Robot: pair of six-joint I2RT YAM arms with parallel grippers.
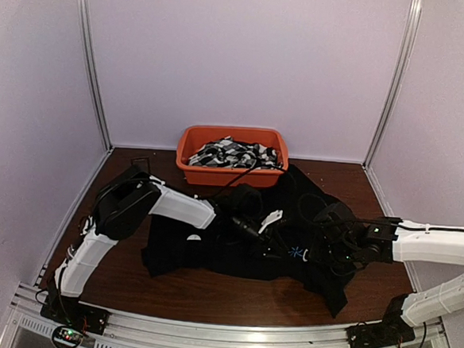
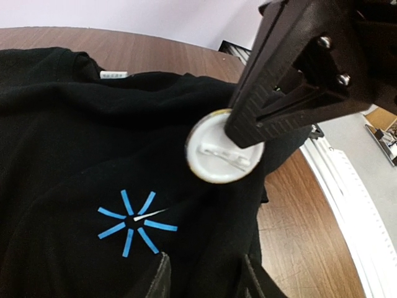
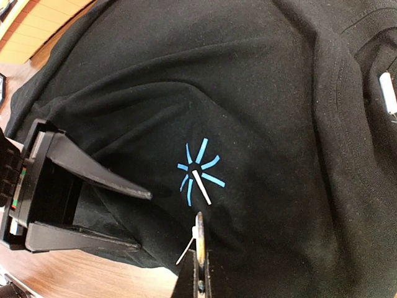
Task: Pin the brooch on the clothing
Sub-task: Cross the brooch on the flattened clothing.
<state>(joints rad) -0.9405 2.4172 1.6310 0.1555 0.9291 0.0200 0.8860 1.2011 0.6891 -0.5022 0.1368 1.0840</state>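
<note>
Broadly, a brown table (image 1: 208,292) is seen, and the black shirt (image 1: 210,256) is spread, loosely rumpled, across its middle. An orange basket (image 1: 232,176) of patterned cloth is set at twelve o'clock, just beyond the shirt's far edge. The left gripper (image 3: 142,220) is brought in from nine o'clock. Its fingers are held apart above the shirt, and no fold is pinched. The right gripper (image 2: 245,127), reaching from three o'clock, is clamped on the rim of the round white brooch (image 2: 214,158). The brooch is held just above the cloth, at three o'clock from the blue starburst mark (image 2: 138,222). A small white tag (image 2: 113,74) is seen near the collar. The shirt is judged soft and limp, so a fold beside the mark is best taken up. The brooch is judged light, stiff and slick, with a thin pin easily bent, so it is best gripped by the rim.
</note>
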